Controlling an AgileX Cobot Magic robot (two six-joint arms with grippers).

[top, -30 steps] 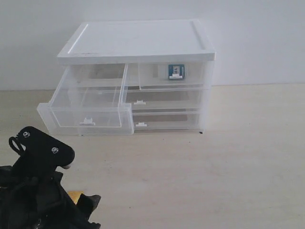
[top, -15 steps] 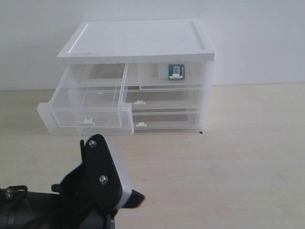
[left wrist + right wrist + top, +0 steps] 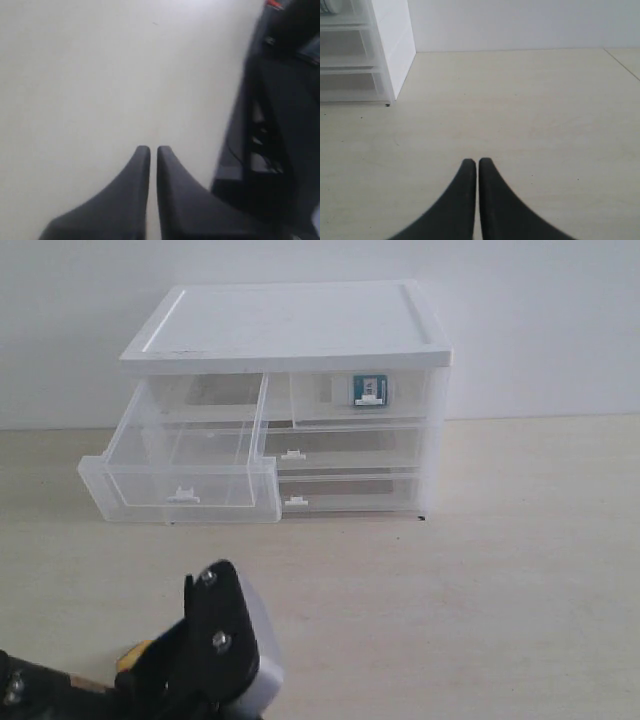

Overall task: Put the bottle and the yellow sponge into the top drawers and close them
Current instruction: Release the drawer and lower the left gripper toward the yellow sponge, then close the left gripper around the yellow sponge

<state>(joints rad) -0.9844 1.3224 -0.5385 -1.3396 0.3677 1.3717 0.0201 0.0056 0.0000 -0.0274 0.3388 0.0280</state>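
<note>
The bottle (image 3: pixel 369 390) lies inside the right top drawer (image 3: pixel 410 397), which is pushed in. It is well ahead of the right gripper (image 3: pixel 472 161) and off to one side of its jaws. The left top drawer (image 3: pixel 180 498) is pulled out, well beyond the left gripper (image 3: pixel 150 148). A small orange-yellow patch, probably the yellow sponge (image 3: pixel 133 652), shows close beside the left arm (image 3: pixel 218 635) and is mostly hidden by it. Both pairs of jaws are closed tip to tip, gripping nothing, above the pale table (image 3: pixel 545 110).
</note>
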